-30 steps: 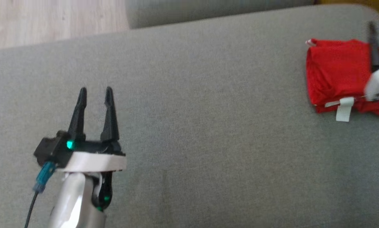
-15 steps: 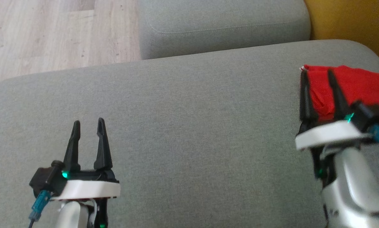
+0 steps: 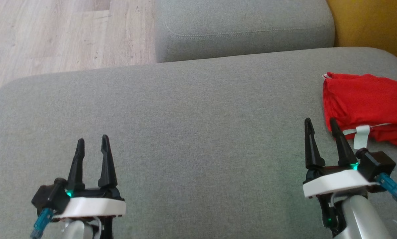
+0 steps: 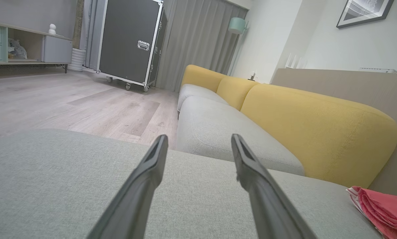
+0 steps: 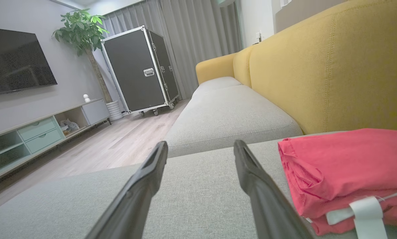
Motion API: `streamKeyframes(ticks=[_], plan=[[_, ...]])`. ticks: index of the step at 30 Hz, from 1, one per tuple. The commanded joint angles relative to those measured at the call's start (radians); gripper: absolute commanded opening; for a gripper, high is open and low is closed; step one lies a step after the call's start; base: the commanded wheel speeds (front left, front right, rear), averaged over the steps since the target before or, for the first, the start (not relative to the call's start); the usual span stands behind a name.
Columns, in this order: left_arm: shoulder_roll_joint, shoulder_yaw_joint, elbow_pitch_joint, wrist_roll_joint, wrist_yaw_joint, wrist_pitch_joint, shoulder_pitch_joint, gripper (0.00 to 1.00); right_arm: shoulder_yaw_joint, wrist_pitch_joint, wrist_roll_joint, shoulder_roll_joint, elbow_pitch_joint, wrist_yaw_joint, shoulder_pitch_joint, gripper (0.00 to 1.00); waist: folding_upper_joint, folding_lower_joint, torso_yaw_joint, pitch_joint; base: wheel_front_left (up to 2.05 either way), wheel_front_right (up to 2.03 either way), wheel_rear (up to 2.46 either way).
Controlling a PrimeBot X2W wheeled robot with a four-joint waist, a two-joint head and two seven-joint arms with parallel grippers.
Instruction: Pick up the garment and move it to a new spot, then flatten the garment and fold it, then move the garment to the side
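Note:
The garment (image 3: 365,104) is red, folded into a thick stack with a white label hanging from its near edge, lying at the right end of the grey sofa seat (image 3: 191,116). It shows close up as the garment (image 5: 344,169) in the right wrist view and at the far right as the garment (image 4: 384,209) in the left wrist view. My right gripper (image 3: 321,123) is open and empty, just left of the stack's near corner. Over the near left of the seat my left gripper (image 3: 92,141) hangs open, holding nothing.
A second grey seat cushion (image 3: 244,30) lies beyond the first, with a yellow backrest (image 3: 374,30) on the right. Wooden floor (image 3: 52,36) runs along the left. A black wheeled case (image 5: 138,71) and a low TV cabinet (image 5: 35,132) stand across the room.
The head camera has tilted, shifting the whole picture down. My right gripper has drawn back off the garment toward the near edge, leaving the stack lying by itself. The left gripper has also drawn back a little.

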State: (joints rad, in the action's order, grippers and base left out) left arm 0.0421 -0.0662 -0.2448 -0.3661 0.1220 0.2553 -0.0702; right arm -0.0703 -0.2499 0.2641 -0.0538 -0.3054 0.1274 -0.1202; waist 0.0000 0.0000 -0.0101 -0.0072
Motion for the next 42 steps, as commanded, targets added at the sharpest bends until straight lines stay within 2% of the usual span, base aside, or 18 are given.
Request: streamKeyframes(ticks=[1,26,27,28,30,42], plan=[[0.008,0.032,0.028,-0.004,-0.009,0.006,-0.021,1.0,-0.021,-0.012,-0.004,0.003,0.041,0.003,-0.022,1.0,0.0,0.0,-0.001,-0.001,0.0,0.0,0.0],[0.008,0.041,0.017,-0.053,-0.008,0.006,-0.018,1.0,-0.031,-0.012,-0.003,0.004,0.06,0.003,-0.022,1.0,0.0,0.0,-0.005,-0.004,0.0,0.0,0.0],[0.008,0.041,0.017,-0.057,-0.008,0.006,-0.018,0.0,-0.034,-0.012,-0.003,0.004,0.059,0.003,-0.022,0.0,0.0,0.0,-0.005,-0.003,0.0,0.0,0.0],[0.0,0.005,-0.02,-0.056,0.001,0.0,0.009,0.0,-0.01,-0.001,-0.003,0.001,0.016,0.0,0.005,0.0,0.0,0.0001,-0.005,-0.004,0.0,0.0,0.0],[-0.002,0.002,-0.052,-0.056,0.001,-0.001,0.022,0.0,-0.013,0.001,-0.003,0.001,-0.015,0.0,0.021,0.0,0.0,0.0001,-0.005,-0.004,0.0,0.0,0.0],[-0.001,0.019,-0.053,-0.167,0.002,-0.035,0.019,0.0,0.0,0.03,0.127,-0.002,-0.012,0.0,0.025,0.0,0.0,0.0001,-0.004,-0.002,0.0,0.0,0.0]])
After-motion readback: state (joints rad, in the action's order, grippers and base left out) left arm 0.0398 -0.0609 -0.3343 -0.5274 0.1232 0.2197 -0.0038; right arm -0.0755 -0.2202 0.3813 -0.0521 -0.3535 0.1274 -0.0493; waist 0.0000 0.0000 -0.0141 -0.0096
